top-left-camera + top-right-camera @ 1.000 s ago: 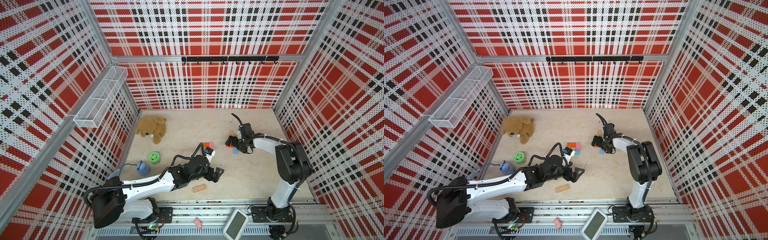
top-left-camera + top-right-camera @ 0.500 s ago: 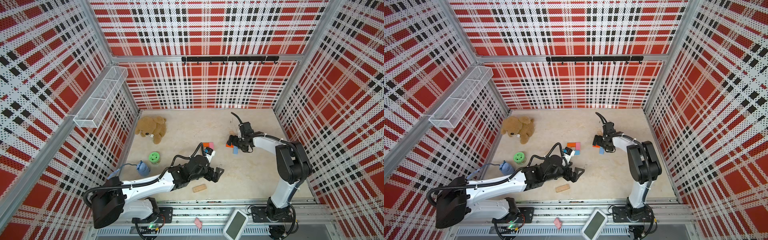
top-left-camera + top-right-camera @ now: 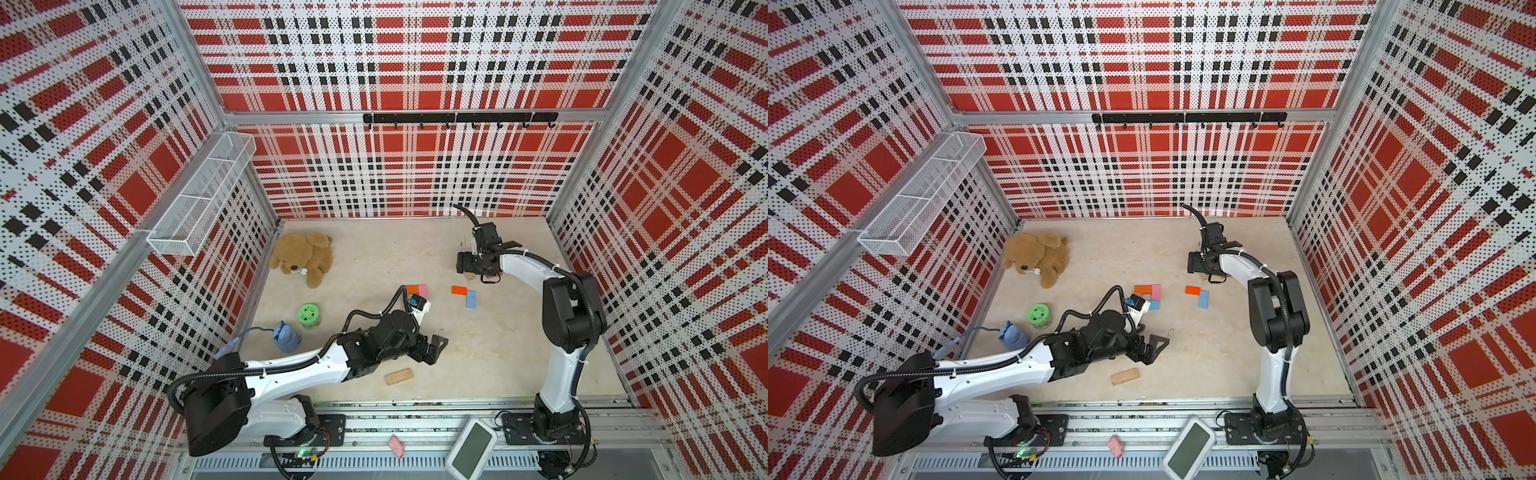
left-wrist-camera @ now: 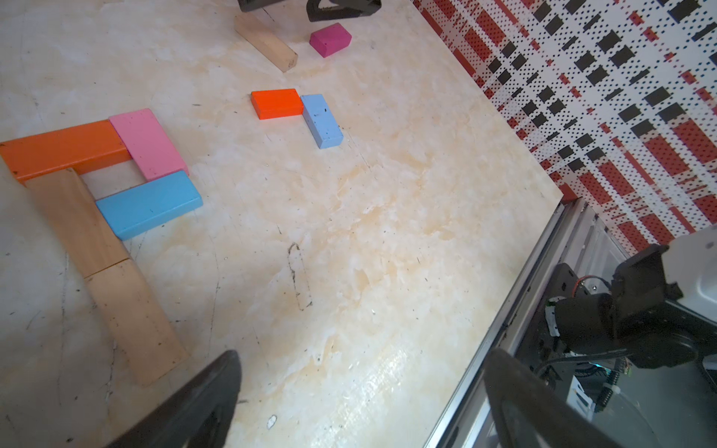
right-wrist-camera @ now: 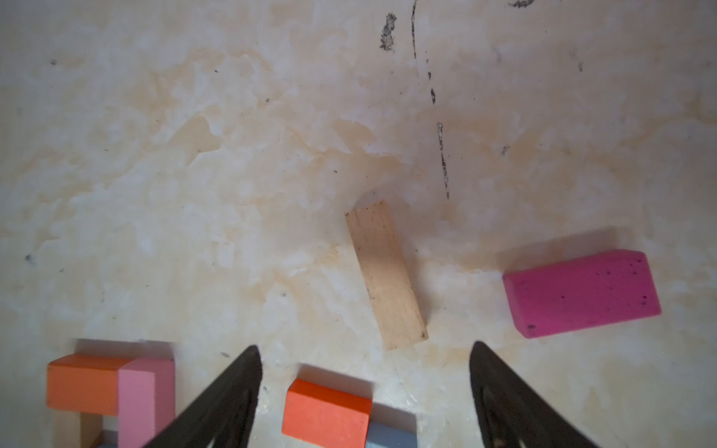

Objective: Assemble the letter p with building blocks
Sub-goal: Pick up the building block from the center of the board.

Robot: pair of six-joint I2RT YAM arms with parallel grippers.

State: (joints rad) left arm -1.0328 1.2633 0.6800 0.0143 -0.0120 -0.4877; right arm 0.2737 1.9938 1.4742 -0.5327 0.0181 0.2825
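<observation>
Building blocks (image 3: pixel 422 291): lay flat on the marbled tabletop (image 4: pixel 388 240), in separate groups between the two arms.
Right gripper (image 5: pixel 364 346): jaws stood well apart with nothing between them, low over the far side of the table.
Slanted tan block (image 5: pixel 386 275): lay just beyond the right gripper's fingertips, untouched.
Magenta block (image 5: pixel 582 293): lay near the slanted tan block, apart from it.
Short orange block (image 4: pixel 277 102): touched a small light blue block (image 4: pixel 322 120), the two making an L, between the right gripper and the larger group.
Left gripper (image 4: pixel 362 355): jaws spread wide and empty, over bare table nearer the front.
Larger group: a long orange block (image 4: pixel 62 149), a pink block (image 4: pixel 147 143) and a light blue block (image 4: pixel 149 203) closed a loop against an upper tan block (image 4: pixel 73 221); a lower tan block (image 4: pixel 135 322) met it end to end as a stem.
Lone tan block (image 3: pixel 399 377): lay by itself near the front edge, just beside the left gripper.
Teddy bear (image 3: pixel 303 257): lay in the far left corner, well apart from the blocks.
Green cylinder toy (image 3: pixel 309 316): stood near the left wall, well apart from the blocks.
</observation>
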